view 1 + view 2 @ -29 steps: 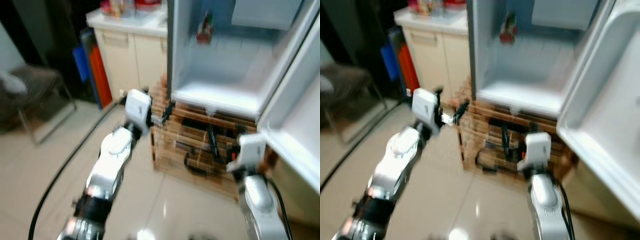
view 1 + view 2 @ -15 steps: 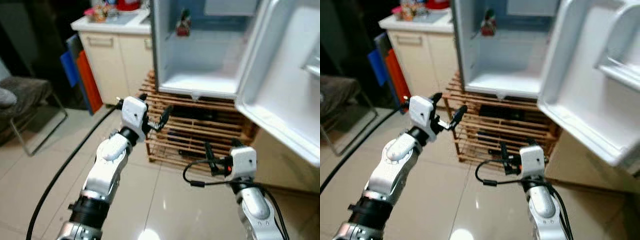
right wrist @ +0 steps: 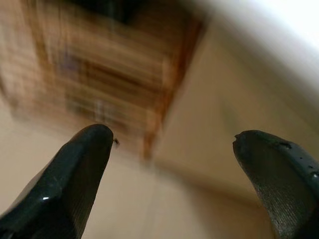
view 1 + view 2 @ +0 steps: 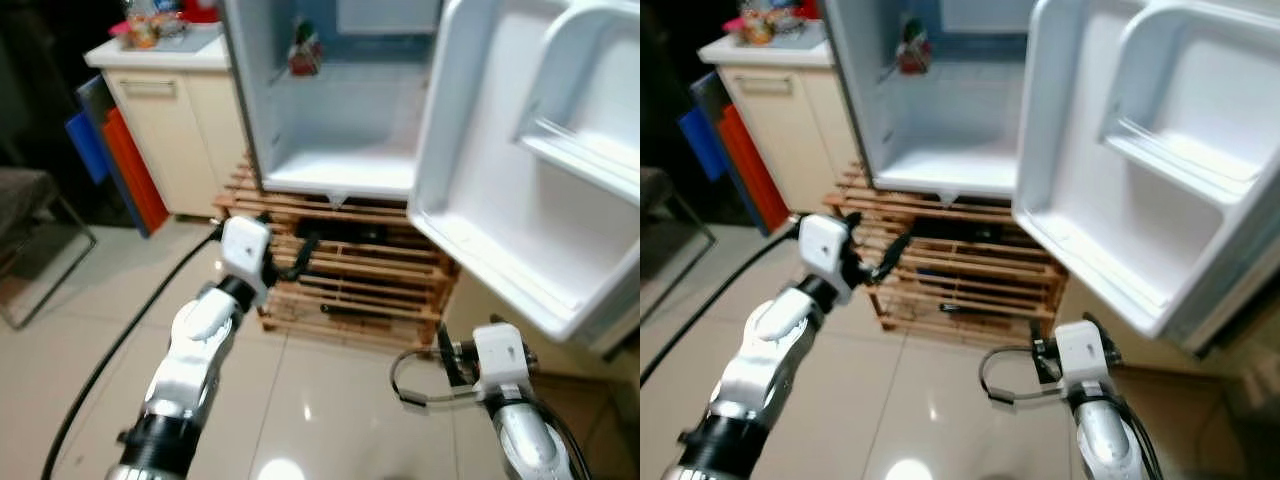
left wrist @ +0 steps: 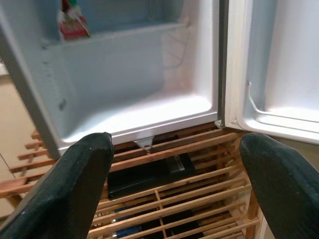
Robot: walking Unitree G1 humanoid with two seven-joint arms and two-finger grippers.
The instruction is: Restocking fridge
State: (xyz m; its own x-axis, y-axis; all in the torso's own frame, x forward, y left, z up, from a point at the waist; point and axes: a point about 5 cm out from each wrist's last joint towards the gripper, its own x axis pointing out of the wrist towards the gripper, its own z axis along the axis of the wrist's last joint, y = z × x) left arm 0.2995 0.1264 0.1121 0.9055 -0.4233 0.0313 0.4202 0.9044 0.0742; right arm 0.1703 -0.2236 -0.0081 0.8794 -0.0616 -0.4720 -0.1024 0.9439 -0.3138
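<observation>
Our left gripper (image 5: 174, 189) holds its fingers (image 5: 75, 184) spread wide and empty, aimed at the open fridge (image 4: 340, 150), which stands just beyond them on a wooden slatted rack (image 4: 350, 290). A red packet (image 5: 72, 25) sits on the fridge shelf. Our right gripper (image 3: 174, 184), fingers spread too, hovers below the fridge door (image 4: 530, 170).

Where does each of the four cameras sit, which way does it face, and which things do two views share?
Left eye: head, looking down at open fridge, wooden rack; both arms show.
Right eye: the same scene, shifted sideways.
Left wrist: faces fridge interior between the open left pincer fingers.
Right wrist: blurred, faces rack and floor between the open right pincer fingers.
Shared: red packet in the eye and left wrist views.
</observation>
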